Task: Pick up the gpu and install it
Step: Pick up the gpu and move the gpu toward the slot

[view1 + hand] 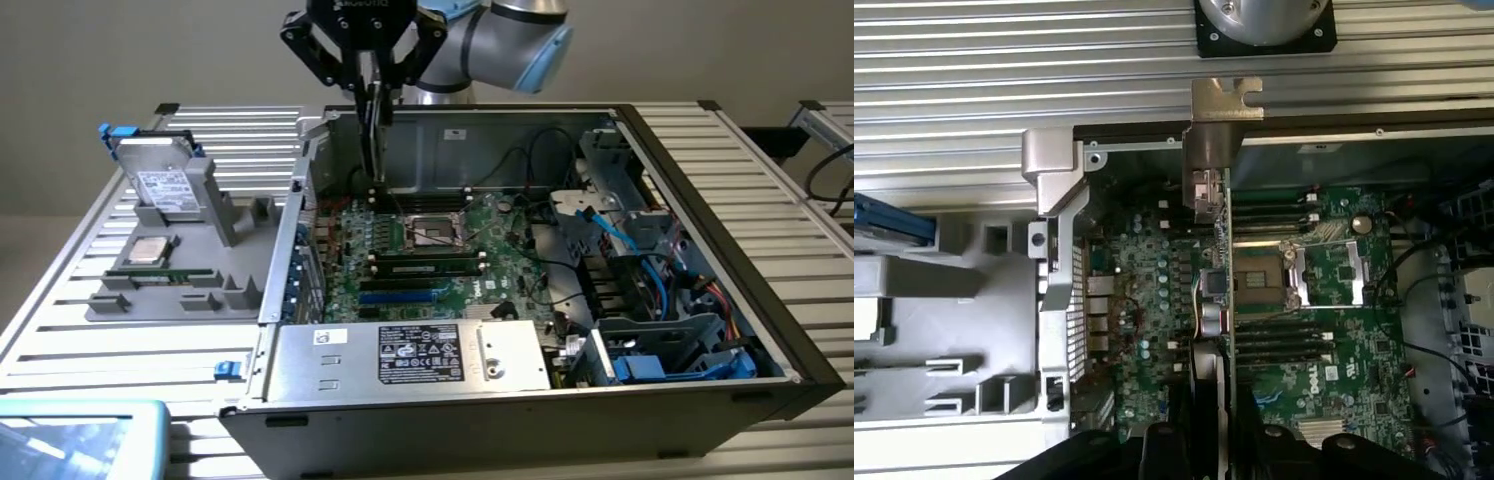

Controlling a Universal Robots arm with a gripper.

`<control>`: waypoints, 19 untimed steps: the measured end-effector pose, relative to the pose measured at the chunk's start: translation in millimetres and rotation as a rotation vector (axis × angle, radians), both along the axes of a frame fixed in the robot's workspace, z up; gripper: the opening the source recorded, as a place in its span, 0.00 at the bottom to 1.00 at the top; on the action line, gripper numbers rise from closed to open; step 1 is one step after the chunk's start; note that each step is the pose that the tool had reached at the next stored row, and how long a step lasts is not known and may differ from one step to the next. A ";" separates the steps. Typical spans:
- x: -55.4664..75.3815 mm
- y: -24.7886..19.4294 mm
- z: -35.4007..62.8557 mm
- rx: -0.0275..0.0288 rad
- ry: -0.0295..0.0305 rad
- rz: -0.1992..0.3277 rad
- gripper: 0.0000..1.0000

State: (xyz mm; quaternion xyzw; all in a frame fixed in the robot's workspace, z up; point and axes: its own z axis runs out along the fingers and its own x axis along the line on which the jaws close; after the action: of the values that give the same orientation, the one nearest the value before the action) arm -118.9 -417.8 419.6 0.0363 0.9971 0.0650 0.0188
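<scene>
Install step: my gripper (376, 90) clamps the gpu (379, 150) edge-down over the motherboard (427, 255), 11 o'clock of the CPU socket (434, 232) in the exterior view; seating likely needs slot alignment

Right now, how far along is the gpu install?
Done: the gpu is picked up. In hand: the gripper holds it edge-down above the motherboard inside the open case. Left: seating it; it appears not yet in a slot.

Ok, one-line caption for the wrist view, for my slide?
Gpu with silver bracket held edge-on over the motherboard inside the open computer case.
</scene>
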 end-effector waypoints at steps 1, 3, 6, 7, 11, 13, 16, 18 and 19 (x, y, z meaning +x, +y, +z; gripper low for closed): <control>4.1 -0.1 -1.1 0.0000 0.0013 0.000 0.29; 12.5 -0.4 -3.1 0.0000 0.0048 0.000 0.29; 24.4 -0.8 -5.9 0.0000 0.0128 0.000 0.29; 28.4 -1.0 -6.8 0.0000 0.0156 0.000 0.29; 45.5 -1.8 -10.0 0.0000 0.0238 0.000 0.29; 54.5 -2.5 -11.2 0.0002 0.0248 0.000 0.29; 67.4 -3.4 -12.4 0.0000 0.0254 0.000 0.29; 75.9 -3.9 -12.7 0.0001 0.0258 0.000 0.29; 79.8 -4.2 -12.7 0.0000 0.0260 0.000 0.29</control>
State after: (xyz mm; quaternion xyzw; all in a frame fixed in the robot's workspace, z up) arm -39.1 -422.0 406.8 0.0372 0.9972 0.0645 0.0059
